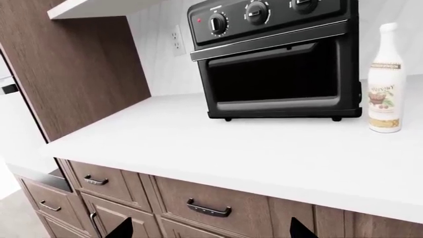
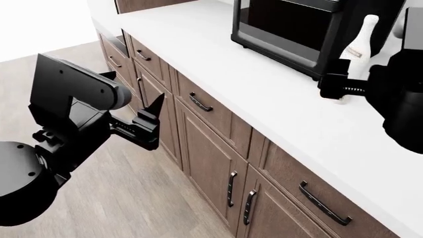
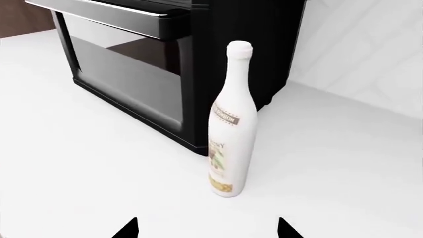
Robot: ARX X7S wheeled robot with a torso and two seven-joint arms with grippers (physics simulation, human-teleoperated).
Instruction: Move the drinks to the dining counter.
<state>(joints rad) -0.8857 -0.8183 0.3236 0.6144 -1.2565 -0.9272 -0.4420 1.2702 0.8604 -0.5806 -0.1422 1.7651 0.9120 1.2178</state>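
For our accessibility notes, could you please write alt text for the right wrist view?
A tall cream bottle with a slim neck and brown-printed label stands upright on a white countertop, beside the front corner of a black oven. The two dark fingertips of the open right gripper show at the frame's lower edge, spread to either side of the bottle and short of it.

A cream slim-necked bottle [image 3: 230, 134] stands upright on the white bench [image 3: 86, 163], just beside a black oven [image 3: 165, 64] at its 10 o'clock. The right gripper [image 3: 206, 229] has its jaws spread, apart from the bottle.
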